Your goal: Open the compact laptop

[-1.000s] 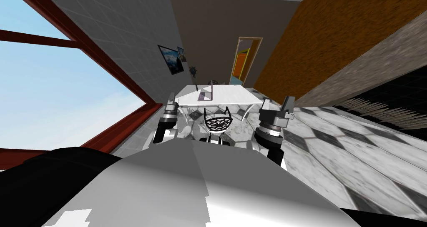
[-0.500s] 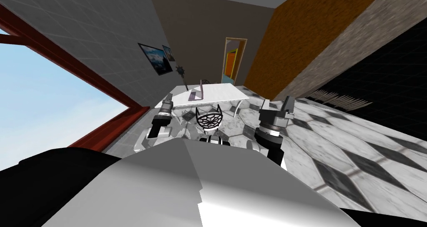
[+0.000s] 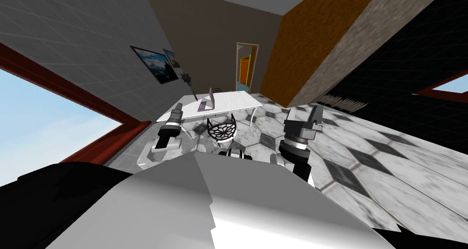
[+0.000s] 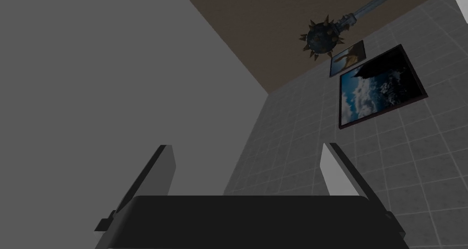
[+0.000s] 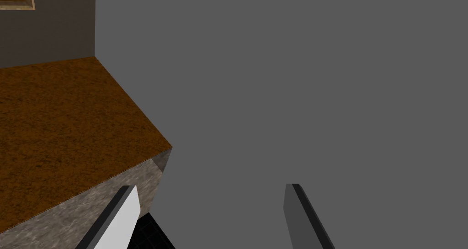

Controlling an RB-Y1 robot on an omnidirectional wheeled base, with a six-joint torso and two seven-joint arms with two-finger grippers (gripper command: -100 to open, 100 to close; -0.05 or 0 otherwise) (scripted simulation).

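Item: approach stage of a laptop-opening job, with no contact made. Floor: black-and-white checkered tiles, running from the robot to the far wall. Window: red-framed, on the robot's left, set in a grey tiled wall. Table: white, at the far end of the room before a doorway, well apart from the robot. Chair: black open wirework, on the near side of the table, between it and the robot. Left gripper: raised ahead of the left shoulder, fingers spread wide with nothing between them. Right gripper: raised likewise on the right side, fingers also parted and empty. Laptop: purplish, on the left part of the tabletop near its front edge; the lid appears to stand up from the base, though it is too small in the head view to be sure how far. Picture: framed, on the tiled wall, with a smaller one beside it. Spiked ball: dark, on a rod, standing on the left part of the tabletop. Judgement: the step in hand is travel toward the table. The next move calls for bringing the base close at the laptop's end, clear of the chair, then lowering one open gripper to the lid's free edge.
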